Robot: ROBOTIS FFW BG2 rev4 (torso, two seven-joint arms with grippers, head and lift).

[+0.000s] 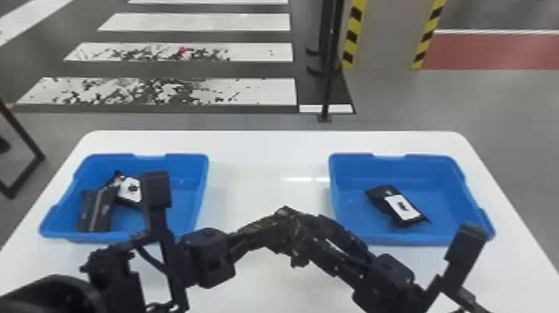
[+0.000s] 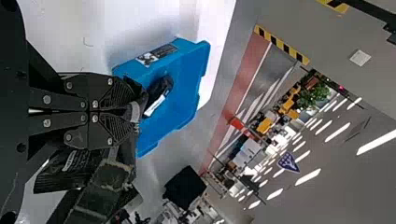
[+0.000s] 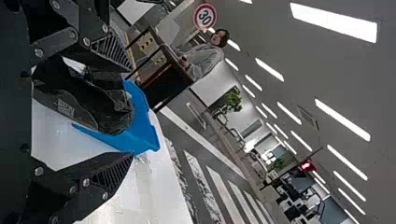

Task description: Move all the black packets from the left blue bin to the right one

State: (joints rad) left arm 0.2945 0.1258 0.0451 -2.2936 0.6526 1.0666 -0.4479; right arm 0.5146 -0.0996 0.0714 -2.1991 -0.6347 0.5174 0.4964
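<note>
Striped floor (image 1: 249, 91) backs the white table (image 1: 266, 166). Over it, the left gripper (image 1: 279, 229) pinches a black packet (image 3: 109, 109) between the right gripper's (image 1: 311, 234) spread fingers. Beyond, more packets (image 1: 97, 210) lie in the left bin (image 1: 189, 179), one (image 1: 380, 197) in the right bin (image 1: 441, 179).

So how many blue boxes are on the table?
2: one blue box at the left side of the table, with black packets in it, and another blue box at the right side.

Over the counter (image 1: 258, 166), the left gripper (image 1: 276, 233) has its jaws closed; the right gripper (image 1: 307, 234) meets it, jaws apart.
</note>
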